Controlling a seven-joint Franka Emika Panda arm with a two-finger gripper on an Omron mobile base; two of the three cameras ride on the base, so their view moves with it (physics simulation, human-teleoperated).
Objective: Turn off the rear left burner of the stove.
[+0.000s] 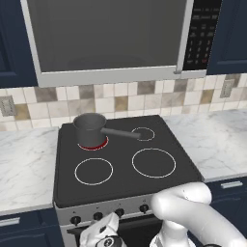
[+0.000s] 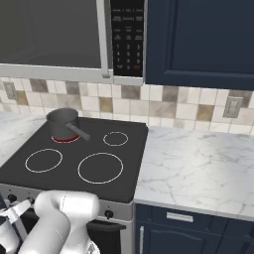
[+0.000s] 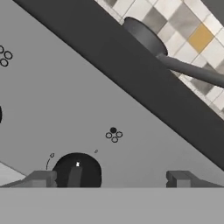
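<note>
Count on the stove (image 1: 65,190): four round zones on the black glass top, three outlined in white and one, the rear left burner (image 1: 93,144), glowing red. One dark grey saucepan (image 1: 89,129) sits on that red zone, its handle pointing toward the small rear ring. Four black knobs are visible along the silver front panel in my left base view.

One microwave (image 1: 108,38) hangs above the stove. Marble counter (image 2: 198,168) runs on both sides, with a tiled backsplash behind.

My pincer (image 3: 111,178) is low at the front of the stove, close against the silver panel. Its two fingertips (image 3: 41,178) stand well apart, open, with a black knob between them. One knob (image 3: 77,170) lies just inside the one fingertip, near but not gripped; I cannot tell whether they touch. A four-ring marking with one filled dot (image 3: 113,134) is printed on the panel just beyond the pincer.

The rear left burner lies up and beyond my pincer, past the cooktop's front edge, well apart from it.
</note>
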